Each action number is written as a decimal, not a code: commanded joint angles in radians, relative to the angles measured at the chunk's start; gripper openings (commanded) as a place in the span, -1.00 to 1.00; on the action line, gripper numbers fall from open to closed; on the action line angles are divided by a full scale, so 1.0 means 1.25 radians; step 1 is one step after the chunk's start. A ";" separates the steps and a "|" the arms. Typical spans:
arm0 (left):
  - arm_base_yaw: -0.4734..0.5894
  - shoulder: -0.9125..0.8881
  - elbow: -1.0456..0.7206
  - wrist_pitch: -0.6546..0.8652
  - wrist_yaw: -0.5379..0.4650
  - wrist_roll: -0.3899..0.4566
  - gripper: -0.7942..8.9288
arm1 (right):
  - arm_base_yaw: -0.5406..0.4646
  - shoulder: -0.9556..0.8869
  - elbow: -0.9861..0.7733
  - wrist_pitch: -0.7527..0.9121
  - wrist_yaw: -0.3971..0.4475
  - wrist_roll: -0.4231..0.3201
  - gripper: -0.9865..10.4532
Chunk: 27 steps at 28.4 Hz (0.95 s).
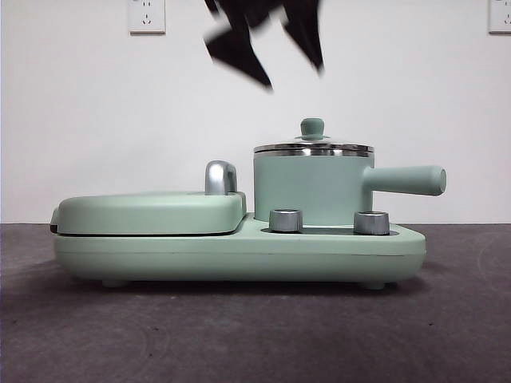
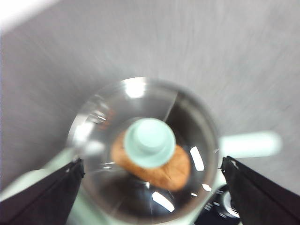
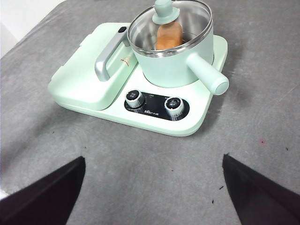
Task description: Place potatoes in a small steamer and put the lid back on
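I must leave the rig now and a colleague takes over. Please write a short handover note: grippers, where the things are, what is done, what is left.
Left gripper: open, empty, directly above the lid; its fingers stand wide well above the pot, touching nothing.
Right gripper: open, empty, waiting over the bare table, apart from the cooker.
Potato: inside the small steamer.
Lid: seated on the steamer rim, knob up.
Done: potato in, lid on.
Left: seemingly nothing except pulling the left arm clear.
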 commanded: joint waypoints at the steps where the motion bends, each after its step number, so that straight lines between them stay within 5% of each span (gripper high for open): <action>1: 0.005 -0.057 0.031 -0.027 0.001 -0.009 0.15 | 0.004 0.002 0.005 0.005 -0.001 0.008 -0.02; 8: 0.011 -0.269 0.005 -0.163 0.001 -0.038 0.13 | 0.004 0.003 0.005 0.005 -0.014 -0.001 -0.02; 18: -0.057 -0.611 -0.345 -0.188 0.001 -0.043 0.13 | 0.004 0.003 0.005 0.005 -0.025 -0.001 -0.02; 27: -0.062 -0.962 -0.729 -0.076 0.001 -0.233 0.13 | 0.004 0.004 0.005 0.040 -0.084 -0.023 -0.02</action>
